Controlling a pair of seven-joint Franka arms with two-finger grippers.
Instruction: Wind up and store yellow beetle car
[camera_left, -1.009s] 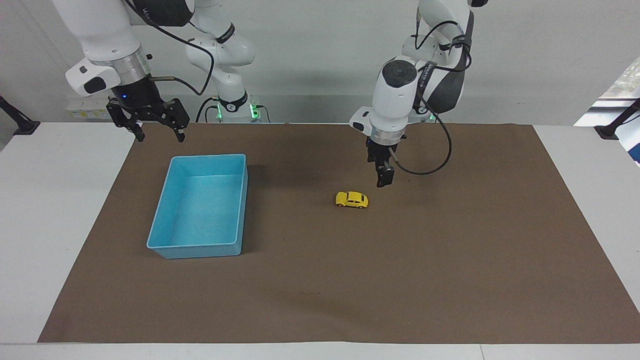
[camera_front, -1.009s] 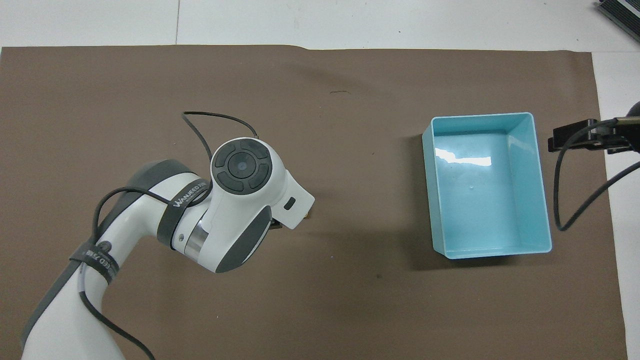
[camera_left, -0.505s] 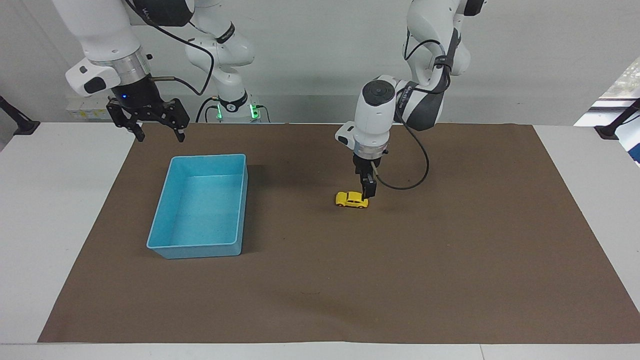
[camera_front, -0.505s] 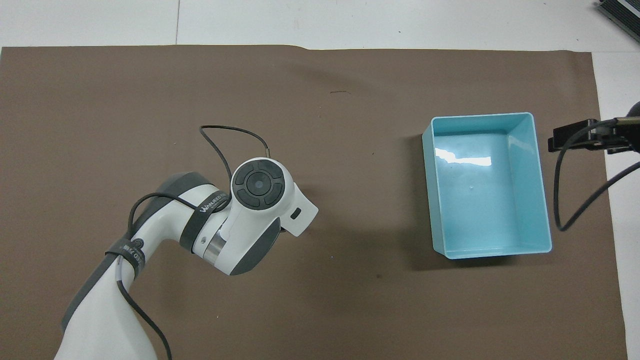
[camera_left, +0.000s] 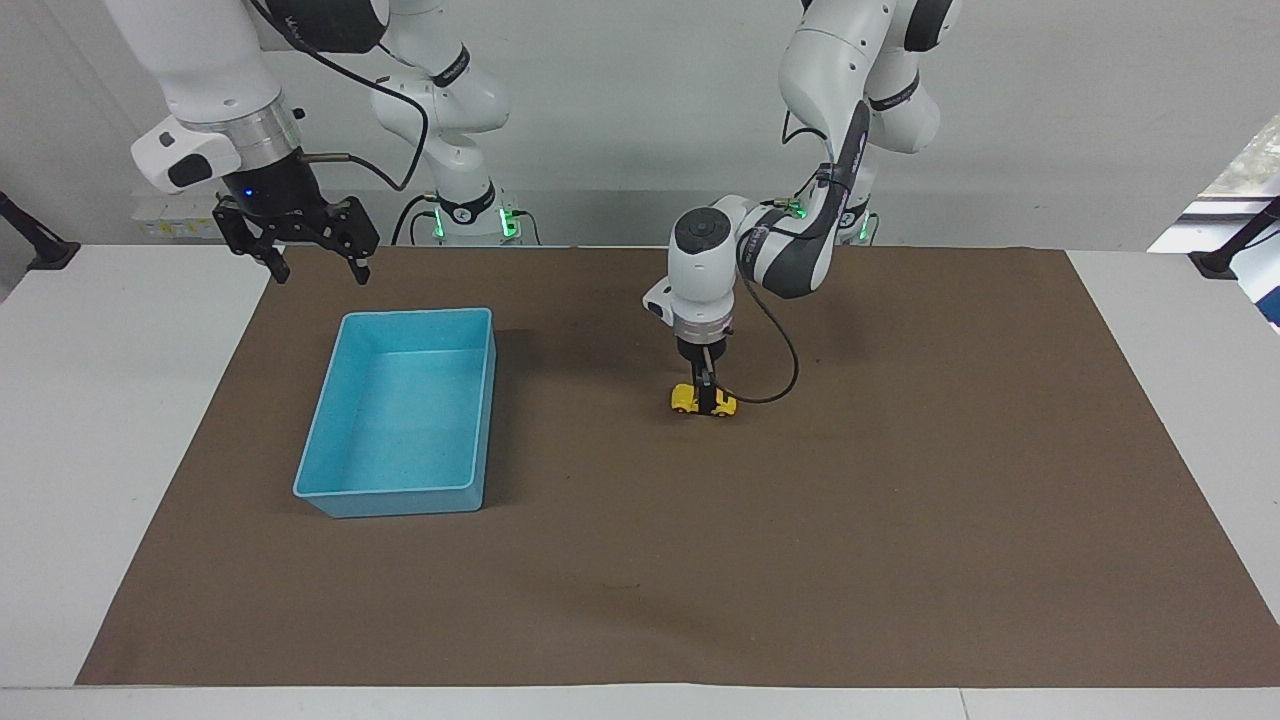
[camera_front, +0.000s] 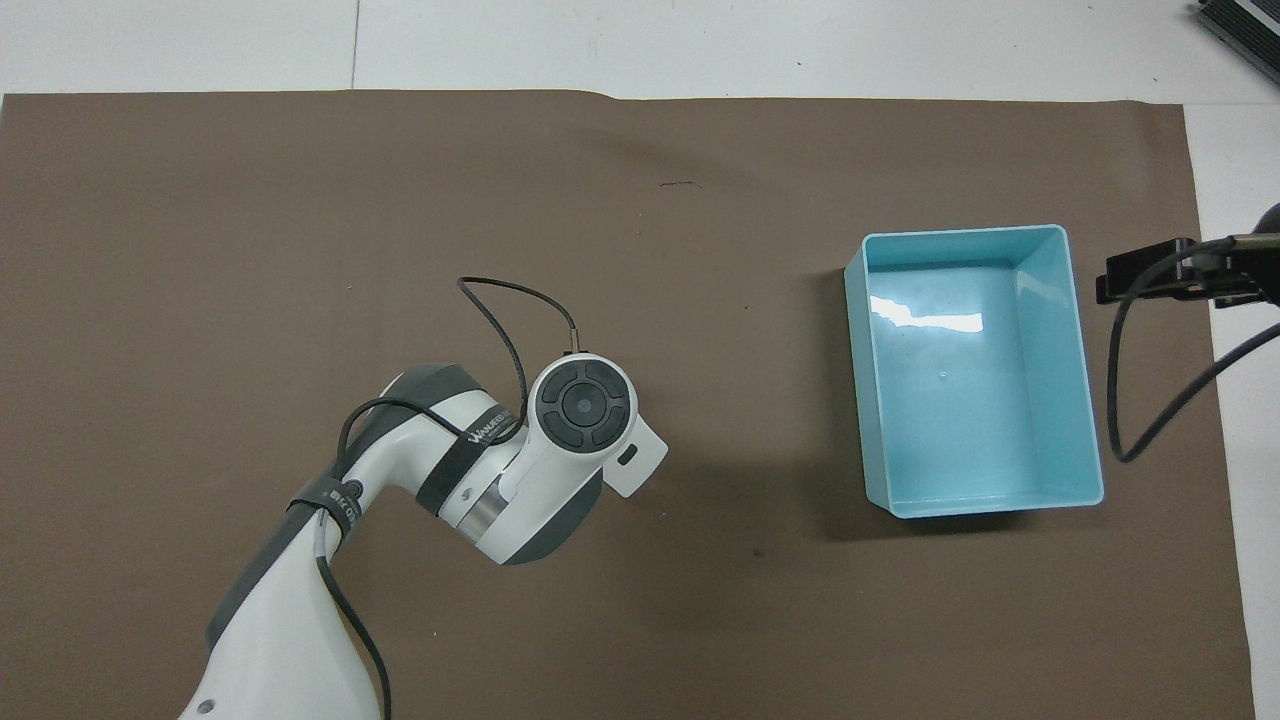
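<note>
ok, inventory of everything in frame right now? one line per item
yellow beetle car: 1, yellow, on the brown mat near the table's middle, between the left gripper's fingers
blue bin: 1, light blue, nothing in it, on the mat toward the right arm's end
brown mat: 1, brown, covers most of the table
table: 1, white, shows around the mat
left gripper: 1, black, down on the car, straddling its middle; hidden under the wrist in the overhead view
right gripper: 1, black, open, waiting in the air over the mat's edge at the right arm's end, holding nothing
</note>
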